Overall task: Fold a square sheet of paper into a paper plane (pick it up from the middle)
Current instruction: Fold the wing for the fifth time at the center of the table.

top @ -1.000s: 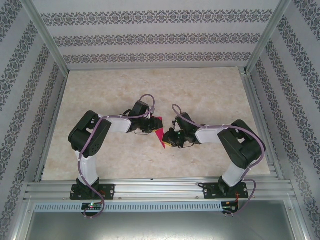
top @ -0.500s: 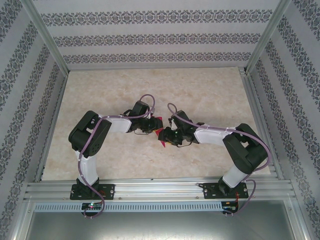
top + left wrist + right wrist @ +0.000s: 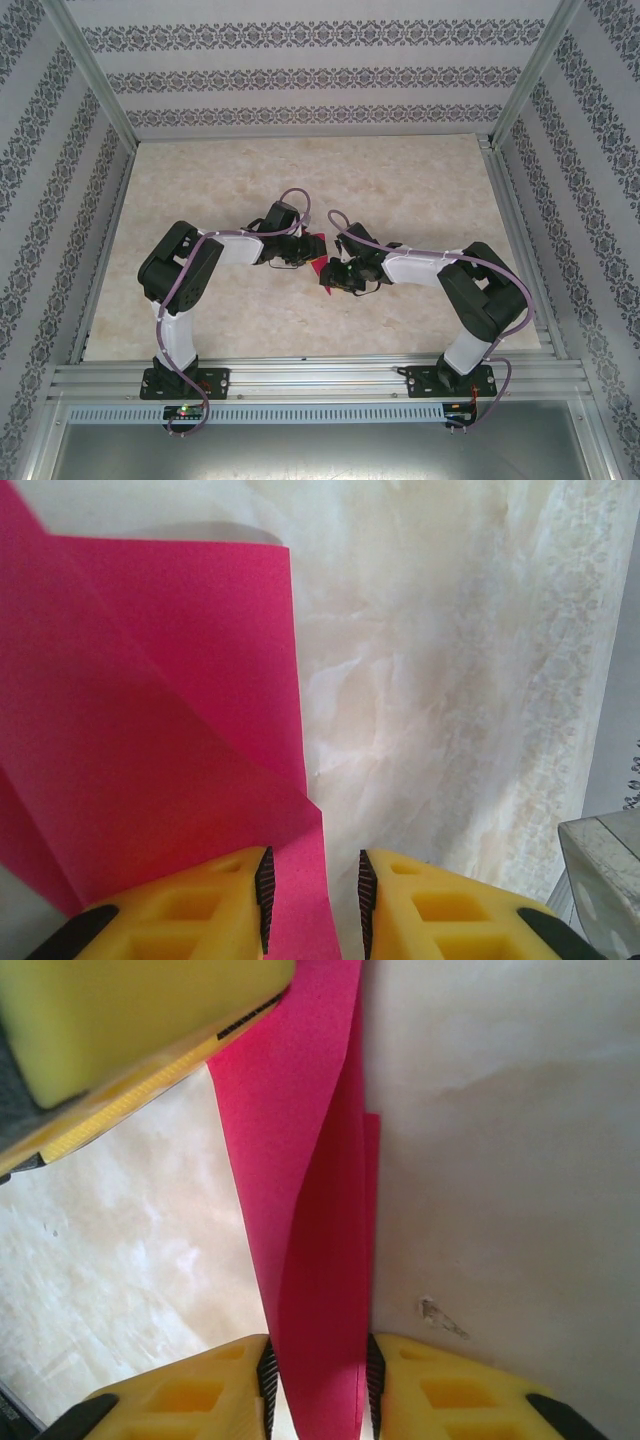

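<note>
The magenta sheet of paper (image 3: 316,243), partly folded with a diagonal crease, lies on the table between my two grippers near the table's middle. In the left wrist view the paper (image 3: 150,700) spreads up and to the left, and a strip of it runs between the pads of my left gripper (image 3: 312,900), which is part open. My right gripper (image 3: 317,1385) is part open around a narrow doubled-over part of the paper (image 3: 310,1160), which fills its jaws. From above, the left gripper (image 3: 302,256) and right gripper (image 3: 329,274) nearly meet.
The pale marbled table (image 3: 400,180) lies all round, with free room behind and to both sides. Aluminium frame rails (image 3: 300,378) run along the near edge, and patterned walls (image 3: 310,75) close in the back and sides. One yellow finger of the left gripper (image 3: 130,1030) crosses the right wrist view's top left.
My right gripper has turned a little at the paper; its jaws opened wider and are still part open around the lower part. The left gripper has kept its place.
</note>
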Robot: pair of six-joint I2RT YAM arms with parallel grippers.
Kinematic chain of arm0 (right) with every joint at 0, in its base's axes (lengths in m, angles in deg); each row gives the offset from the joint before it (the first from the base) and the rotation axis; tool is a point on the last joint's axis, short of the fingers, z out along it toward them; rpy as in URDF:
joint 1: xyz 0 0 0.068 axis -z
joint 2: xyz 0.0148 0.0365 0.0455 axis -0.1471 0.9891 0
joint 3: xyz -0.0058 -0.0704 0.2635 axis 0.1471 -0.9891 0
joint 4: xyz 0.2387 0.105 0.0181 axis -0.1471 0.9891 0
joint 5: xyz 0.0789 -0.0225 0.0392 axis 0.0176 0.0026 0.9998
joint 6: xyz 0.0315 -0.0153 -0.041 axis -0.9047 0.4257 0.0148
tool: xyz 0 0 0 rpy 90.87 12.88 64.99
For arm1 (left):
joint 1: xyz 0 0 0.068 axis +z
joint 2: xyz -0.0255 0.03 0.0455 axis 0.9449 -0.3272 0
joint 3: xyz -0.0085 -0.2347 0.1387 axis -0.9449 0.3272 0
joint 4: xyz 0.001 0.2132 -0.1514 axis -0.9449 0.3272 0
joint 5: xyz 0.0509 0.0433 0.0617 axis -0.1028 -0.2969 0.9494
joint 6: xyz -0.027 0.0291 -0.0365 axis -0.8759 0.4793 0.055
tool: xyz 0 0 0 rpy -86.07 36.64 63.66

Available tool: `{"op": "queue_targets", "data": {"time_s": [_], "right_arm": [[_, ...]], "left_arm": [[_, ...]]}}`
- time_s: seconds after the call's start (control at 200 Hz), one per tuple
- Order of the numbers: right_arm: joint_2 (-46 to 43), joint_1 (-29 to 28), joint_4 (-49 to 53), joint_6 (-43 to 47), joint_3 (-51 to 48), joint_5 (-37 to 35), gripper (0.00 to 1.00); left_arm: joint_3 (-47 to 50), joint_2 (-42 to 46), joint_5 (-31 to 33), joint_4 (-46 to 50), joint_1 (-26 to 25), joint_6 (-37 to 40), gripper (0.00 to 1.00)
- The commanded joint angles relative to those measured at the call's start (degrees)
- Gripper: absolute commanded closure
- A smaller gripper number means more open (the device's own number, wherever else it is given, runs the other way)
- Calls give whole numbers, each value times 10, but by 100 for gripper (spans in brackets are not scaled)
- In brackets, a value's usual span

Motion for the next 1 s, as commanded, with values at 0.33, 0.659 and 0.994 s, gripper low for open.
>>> {"op": "queue_targets", "data": {"time_s": [0.33, 0.659, 0.994], "right_arm": [[-12, 0, 0, 9, 9, -3, 65], [3, 3, -14, 1, 14, 10, 69], [-10, 10, -10, 4, 21, 13, 65]], "left_arm": [[-9, -17, -8, 30, -4, 19, 68], [-10, -17, -9, 34, -4, 22, 68], [-12, -18, -11, 37, -4, 24, 68]]}}
